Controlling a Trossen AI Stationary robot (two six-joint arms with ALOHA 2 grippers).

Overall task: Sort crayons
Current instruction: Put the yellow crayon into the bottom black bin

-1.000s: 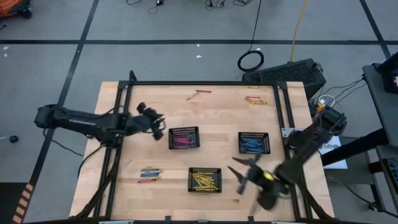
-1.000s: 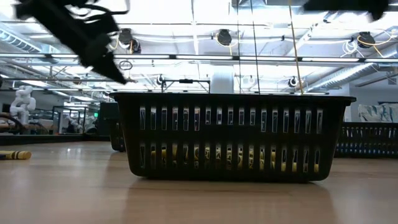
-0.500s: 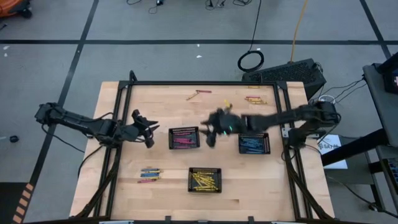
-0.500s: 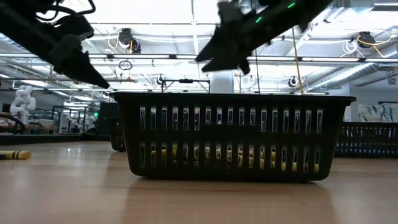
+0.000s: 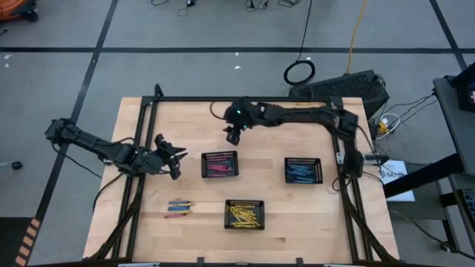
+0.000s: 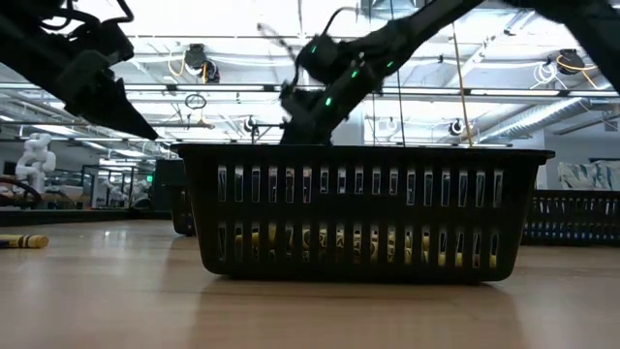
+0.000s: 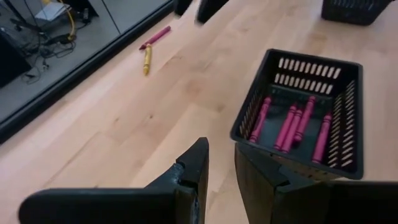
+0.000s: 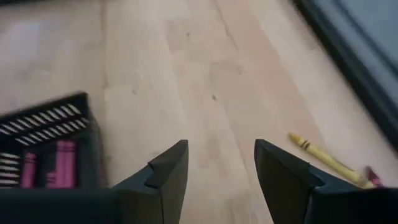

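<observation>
Three black mesh trays stand on the wooden table: one with pink crayons [image 5: 220, 165], one with blue crayons [image 5: 303, 170], one with yellow crayons [image 5: 244, 213]. Loose crayons lie flat: a yellow and pink pair [image 5: 236, 112] by the far edge, a group [image 5: 303, 119] at the far right, another group [image 5: 178, 208] at the near left. My right gripper [image 5: 231, 135] hovers open above the table beyond the pink tray, near the yellow crayon [image 8: 323, 155]. My left gripper [image 5: 172, 156] hangs left of the pink tray [image 7: 305, 118], its fingers slightly apart with nothing between them.
A black frame [image 5: 148, 111] runs along the table's edges. In the low view the yellow tray [image 6: 368, 213] fills the foreground. Bare wood lies between the trays and the far edge.
My right gripper has swept fast from the table's near right corner across to the far middle, above the trays, turning as it went. My left gripper has drawn back a little toward the left edge and sunk slightly. Trays and crayons have stayed put.
</observation>
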